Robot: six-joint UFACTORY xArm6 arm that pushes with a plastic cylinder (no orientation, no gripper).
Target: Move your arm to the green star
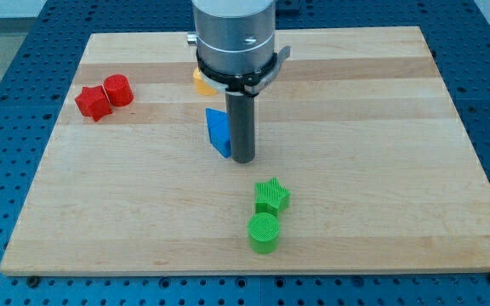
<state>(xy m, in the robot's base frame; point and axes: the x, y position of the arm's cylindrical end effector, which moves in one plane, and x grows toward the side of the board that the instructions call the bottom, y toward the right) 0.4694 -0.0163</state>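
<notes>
The green star (272, 195) lies on the wooden board (381, 170) below the view's middle. A green cylinder (264, 233) sits just below it, nearly touching. My tip (242, 160) is above and slightly left of the green star, with a small gap between them. A blue block (219, 133) stands right against the rod's left side.
A red star (94, 103) and a red cylinder (118, 90) sit together at the view's upper left. A yellow block (201, 82) is partly hidden behind the arm's body near the top. The board's edges border a blue perforated table (7, 102).
</notes>
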